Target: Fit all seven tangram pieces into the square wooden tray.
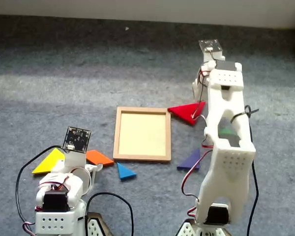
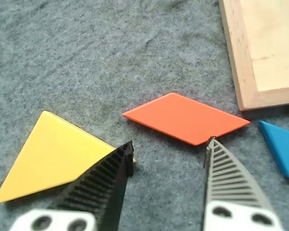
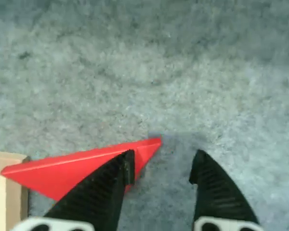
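The square wooden tray (image 1: 117,135) lies empty in the middle of the grey carpet. To its left lie an orange parallelogram (image 2: 185,118) and a yellow triangle (image 2: 50,156), and in front of its near left corner a small blue triangle (image 2: 282,147). My left gripper (image 2: 170,147) is open just short of the orange piece, one fingertip at its near corner, the other by the yellow triangle's edge. A red triangle (image 3: 62,169) lies at the tray's far right corner. My right gripper (image 3: 163,161) is open over its pointed tip, with one finger above the red surface.
A purple piece (image 1: 191,160) lies right of the tray's near corner. A green piece (image 1: 227,132) shows through the right arm's frame. Cables trail beside both arm bases. Bare carpet stretches behind the tray up to a pale wall edge.
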